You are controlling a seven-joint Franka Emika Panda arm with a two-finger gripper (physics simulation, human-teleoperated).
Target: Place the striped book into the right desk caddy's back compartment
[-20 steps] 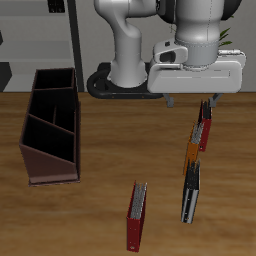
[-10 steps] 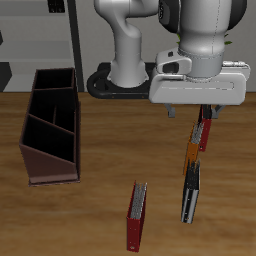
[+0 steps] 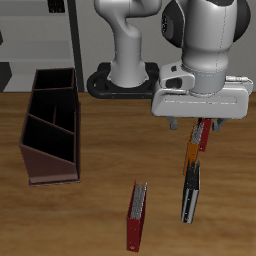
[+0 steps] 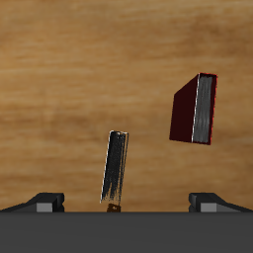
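Wood-grain brown surface (image 3: 95, 215), grey shelving at the back wall. At the left of the exterior view, the dark reddish-brown wooden right desk caddy (image 3: 50, 125), open-topped, slanted sides, inner dividers. Next, a red book (image 3: 135, 215) standing upright near the front edge. Then the thin striped book with black-and-white cover (image 3: 190, 195) upright nearer the front edge than the tool (image 3: 198, 124), apart from it, not held. An orange book (image 3: 192, 151) sits just behind the striped one, and another dark red book (image 3: 203, 133) is under the tool. The white-bodied tool hovers over the surface with fingers apart, nothing between them.
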